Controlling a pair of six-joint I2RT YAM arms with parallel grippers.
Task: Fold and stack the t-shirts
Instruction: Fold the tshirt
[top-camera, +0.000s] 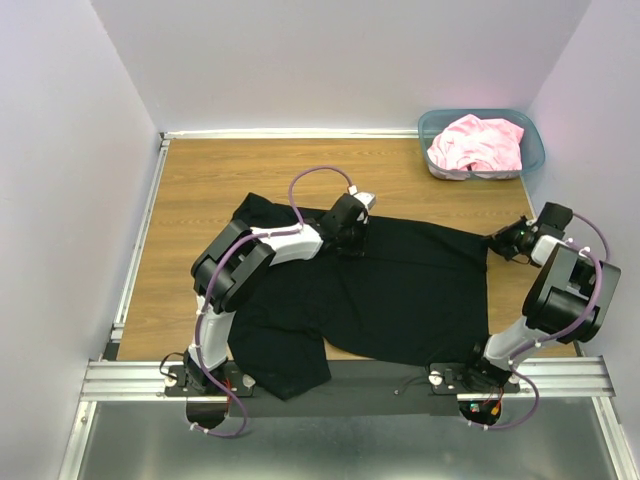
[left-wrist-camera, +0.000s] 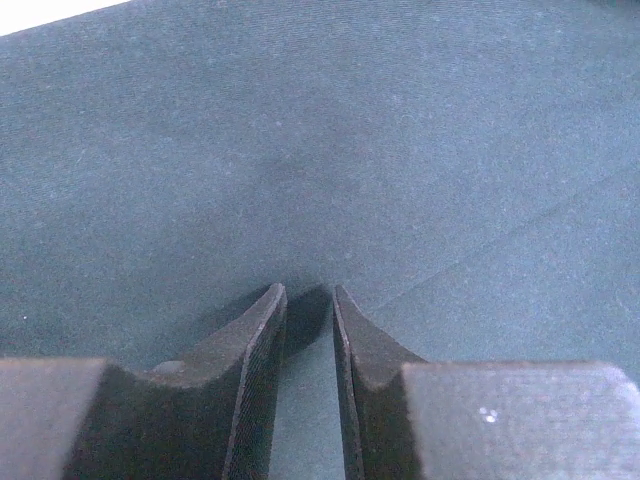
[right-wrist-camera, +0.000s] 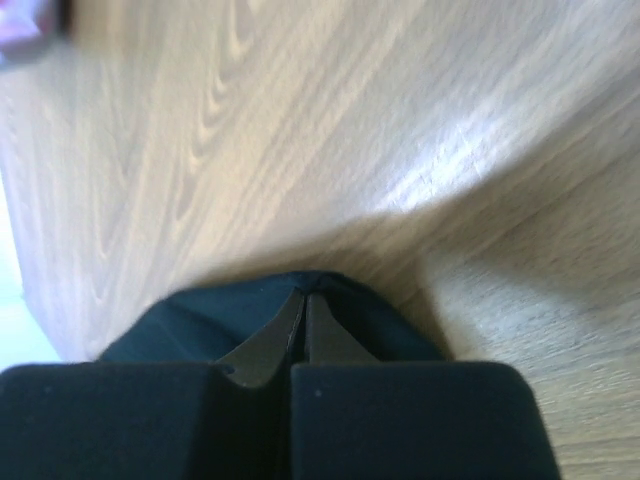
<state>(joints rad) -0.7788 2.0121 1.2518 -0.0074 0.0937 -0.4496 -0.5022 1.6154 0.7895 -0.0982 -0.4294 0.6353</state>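
right gripper (right-wrist-camera: 304, 293) pinches black t-shirt (right-wrist-camera: 190, 315) | pink t-shirt (top-camera: 478, 143) (crumpled) in bin (top-camera: 534, 150)

The wooden desk (top-camera: 200, 190) carries a black t-shirt (top-camera: 400, 300), spread wide across its middle and hanging over the near edge; a teal bin (top-camera: 536, 152) stands on the far right corner.

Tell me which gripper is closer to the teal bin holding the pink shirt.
Right. The right gripper pinches the black t-shirt at its right edge, just in front of the teal bin; the left gripper sits mid-table, well left of it.
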